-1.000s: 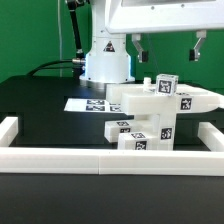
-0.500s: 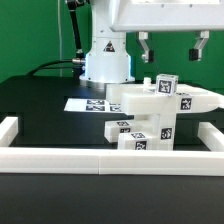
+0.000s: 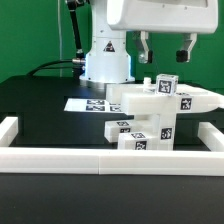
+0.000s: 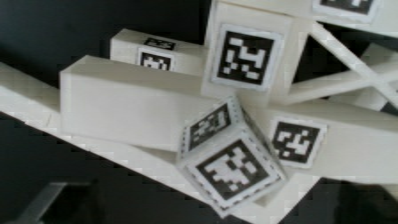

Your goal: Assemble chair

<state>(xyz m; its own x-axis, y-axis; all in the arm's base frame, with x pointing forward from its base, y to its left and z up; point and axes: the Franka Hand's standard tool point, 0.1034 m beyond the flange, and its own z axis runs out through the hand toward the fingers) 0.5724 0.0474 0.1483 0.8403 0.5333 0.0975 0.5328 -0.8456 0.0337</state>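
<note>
Chair [image 3: 150, 118] parts stacked against the near border wall [image 3: 110, 157], right of table centre, on a black table [image 3: 40, 100]. Gripper [image 3: 166, 50] hangs above them, fingers spread, empty. Judgement: centre over one tagged block before descending. Marker board [image 3: 85, 104] lies behind; green backdrop.

A green backdrop [image 3: 35, 30] is seen behind a black table [image 3: 40, 100], which is bounded by a low white border wall [image 3: 100, 159].
</note>
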